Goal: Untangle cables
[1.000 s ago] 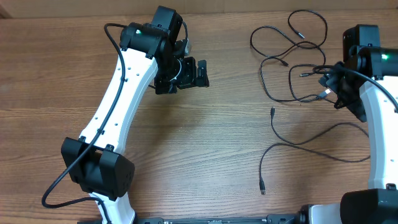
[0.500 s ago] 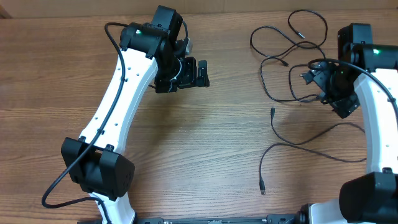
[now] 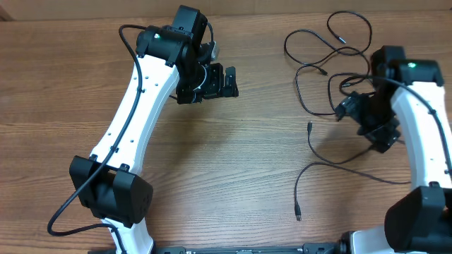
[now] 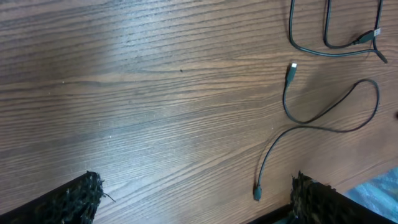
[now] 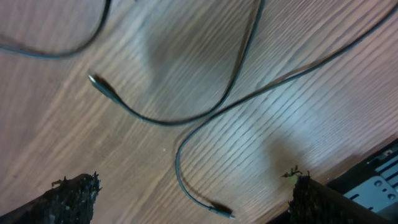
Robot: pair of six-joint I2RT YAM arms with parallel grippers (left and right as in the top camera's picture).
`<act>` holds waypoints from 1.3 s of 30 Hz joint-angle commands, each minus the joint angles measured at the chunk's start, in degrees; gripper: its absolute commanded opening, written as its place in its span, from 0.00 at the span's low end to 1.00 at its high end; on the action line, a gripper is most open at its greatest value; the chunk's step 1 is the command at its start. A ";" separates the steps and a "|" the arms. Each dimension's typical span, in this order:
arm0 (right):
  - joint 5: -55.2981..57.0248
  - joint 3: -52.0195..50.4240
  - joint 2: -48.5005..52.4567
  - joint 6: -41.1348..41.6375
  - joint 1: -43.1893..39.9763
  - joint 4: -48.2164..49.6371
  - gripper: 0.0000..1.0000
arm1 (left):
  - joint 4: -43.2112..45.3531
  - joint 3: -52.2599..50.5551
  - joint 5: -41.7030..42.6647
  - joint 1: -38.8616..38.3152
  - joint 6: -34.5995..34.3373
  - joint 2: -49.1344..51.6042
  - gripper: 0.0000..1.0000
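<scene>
Right arm (image 3: 417, 120) has swung inward from the table's (image 3: 268, 176) right edge over the last second; the left arm (image 3: 141, 106) has not shifted.

Right gripper (image 5: 189, 196): jaws spread fully, nothing held. It hangs over the table's right part, above loose strands; its wrist view shows two thin strands and two plug ends flat on the wood beneath.

Left gripper (image 4: 193, 196): jaws also fully spread, empty, over bare wood at the table's far middle, well apart from any strand.

Cables (image 3: 309, 127): black, thin, all lying on the table's right half. Looped, crossing strands sit at the far right; one long strand curves toward the near edge, ending in a plug (image 3: 298, 214).
</scene>
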 commanded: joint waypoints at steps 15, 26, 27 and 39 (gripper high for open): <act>-2.43 -22.25 0.39 8.31 14.45 14.53 0.76 | -0.37 0.70 -0.39 0.11 0.68 -2.03 1.00; -9.60 -33.55 0.44 9.40 16.02 28.96 0.49 | 0.09 0.70 -0.37 0.09 0.68 -2.03 1.00; -9.62 -33.77 0.44 9.38 16.04 28.98 0.48 | 0.07 0.70 -0.37 0.09 0.68 -2.03 1.00; -9.64 -33.77 0.44 9.35 16.04 29.86 0.13 | 0.07 0.70 -0.37 0.11 0.66 -2.03 1.00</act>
